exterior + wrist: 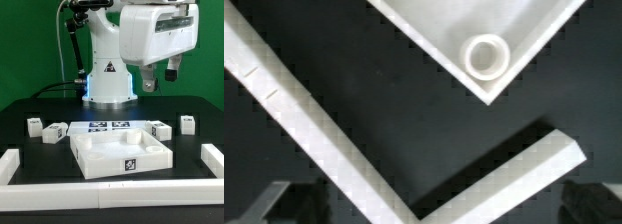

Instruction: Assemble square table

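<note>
The square table's white slab (118, 152) lies flat in the middle of the black table, rim up, with a black-white tag on its front side. Several short white leg posts stand behind it: two on the exterior view's left (35, 125) (56, 131) and two on the right (160, 127) (187, 122). My gripper (160, 79) hangs high up near the front right corner of the slab, open and empty. In the wrist view a corner of the slab (526, 25) shows with a round hole (486, 55). The gripper (434, 212) shows only as dark blurred fingers (274, 205) at the frame's corners.
The marker board (108, 127) lies flat behind the slab, in front of the robot base (108, 85). A long low white border wall (110, 195) runs along the front and up both sides (212, 160). Its corner shows in the wrist view (304, 125).
</note>
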You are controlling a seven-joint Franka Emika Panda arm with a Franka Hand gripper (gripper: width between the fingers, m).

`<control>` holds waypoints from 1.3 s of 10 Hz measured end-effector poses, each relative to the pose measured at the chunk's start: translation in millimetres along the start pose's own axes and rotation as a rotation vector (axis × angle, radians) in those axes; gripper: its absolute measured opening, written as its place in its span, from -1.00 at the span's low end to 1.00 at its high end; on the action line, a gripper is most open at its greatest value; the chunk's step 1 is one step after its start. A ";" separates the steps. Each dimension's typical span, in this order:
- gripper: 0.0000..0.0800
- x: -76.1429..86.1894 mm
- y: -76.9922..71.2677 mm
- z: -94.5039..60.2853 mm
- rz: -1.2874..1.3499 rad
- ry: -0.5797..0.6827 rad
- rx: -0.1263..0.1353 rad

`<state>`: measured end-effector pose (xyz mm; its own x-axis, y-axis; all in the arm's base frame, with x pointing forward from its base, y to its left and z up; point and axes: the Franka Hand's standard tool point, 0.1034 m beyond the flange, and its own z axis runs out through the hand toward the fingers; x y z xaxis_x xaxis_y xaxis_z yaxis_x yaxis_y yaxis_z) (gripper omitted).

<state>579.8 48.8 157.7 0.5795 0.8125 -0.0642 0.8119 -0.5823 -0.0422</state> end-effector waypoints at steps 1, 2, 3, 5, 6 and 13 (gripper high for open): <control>0.62 0.0 0.0 0.0 0.000 0.000 0.000; 0.62 0.0 0.0 0.0 0.000 0.000 0.000; 0.62 0.0 0.0 0.0 0.000 0.000 0.000; 0.62 -0.1 0.0 0.4 -0.003 0.000 0.001; 0.62 -1.4 0.4 1.0 -0.028 0.000 0.001; 0.62 -67.9 -11.8 31.1 -0.560 0.004 -0.003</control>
<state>528.6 -0.4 131.5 0.0600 0.9978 -0.0290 0.9959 -0.0618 -0.0662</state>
